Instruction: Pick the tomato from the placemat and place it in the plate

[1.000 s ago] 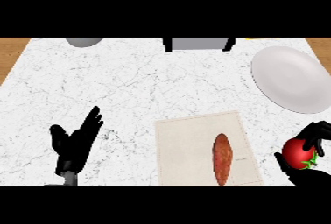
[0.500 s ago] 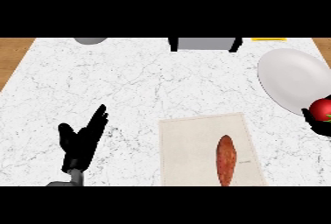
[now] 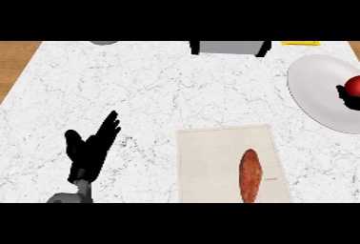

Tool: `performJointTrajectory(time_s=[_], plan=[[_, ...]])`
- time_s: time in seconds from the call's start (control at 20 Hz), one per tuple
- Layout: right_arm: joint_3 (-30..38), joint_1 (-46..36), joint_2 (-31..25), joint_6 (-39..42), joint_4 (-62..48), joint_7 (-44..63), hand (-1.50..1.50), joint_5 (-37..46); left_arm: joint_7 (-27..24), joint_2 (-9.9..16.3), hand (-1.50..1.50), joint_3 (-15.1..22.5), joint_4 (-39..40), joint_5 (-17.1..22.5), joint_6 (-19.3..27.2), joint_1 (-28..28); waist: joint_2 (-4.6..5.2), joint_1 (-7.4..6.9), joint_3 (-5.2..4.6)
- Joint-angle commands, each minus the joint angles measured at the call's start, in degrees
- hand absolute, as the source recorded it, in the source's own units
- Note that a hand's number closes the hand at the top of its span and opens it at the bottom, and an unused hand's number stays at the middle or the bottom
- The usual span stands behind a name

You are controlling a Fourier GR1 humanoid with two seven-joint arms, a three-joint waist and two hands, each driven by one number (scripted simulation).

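Observation:
The red tomato [image 3: 354, 85] shows at the view's right edge, over the white plate [image 3: 316, 90]. My right hand [image 3: 347, 98] is mostly cut off by that edge; its dark fingers curl around the tomato. I cannot tell whether the tomato touches the plate. The beige placemat [image 3: 218, 157] lies at the lower middle of the marble counter, with an orange-brown sweet potato [image 3: 250, 174] on it. My left hand [image 3: 90, 151] rests open at the lower left, fingers up, away from everything.
A grey box-like object [image 3: 226, 47] stands at the counter's far edge, with a grey round item [image 3: 104, 42] at the far left and a yellow object [image 3: 301, 43] at the far right. Wooden floor [image 3: 14, 62] shows beyond the counter's left edge.
My right hand has carried the tomato from beside the placemat up and over the plate. The view has shifted, so the plate and placemat sit further right. The left hand stays still.

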State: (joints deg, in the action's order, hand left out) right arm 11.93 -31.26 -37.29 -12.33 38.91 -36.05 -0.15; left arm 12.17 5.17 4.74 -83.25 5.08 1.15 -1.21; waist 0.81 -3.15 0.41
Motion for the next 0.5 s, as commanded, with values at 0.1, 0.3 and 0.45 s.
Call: performJointTrajectory(time_s=[0.1, 0.3, 0.45], plan=[[1.9, -10.6, -2.7, 1.1, -15.7, -5.2, 1.5, 2.1, 0.1, 0.1, 0.0, 0.5, 0.0, 0.6, -1.5, 1.3, 0.69, -1.46, -0.11], [-7.8, -8.5, -4.6, 1.6, -20.4, 3.6, -1.5, 12.2, 1.6, -1.5, 0.0, 1.8, 1.3, -1.3, 0.7, -2.1, 1.59, -2.58, -0.15], [-8.4, -12.0, -1.8, 3.7, -24.1, 3.9, -1.5, 12.9, 0.4, -1.9, 0.0, 2.2, 1.5, -0.6, -0.4, -0.4, 1.55, -3.29, -0.04]])
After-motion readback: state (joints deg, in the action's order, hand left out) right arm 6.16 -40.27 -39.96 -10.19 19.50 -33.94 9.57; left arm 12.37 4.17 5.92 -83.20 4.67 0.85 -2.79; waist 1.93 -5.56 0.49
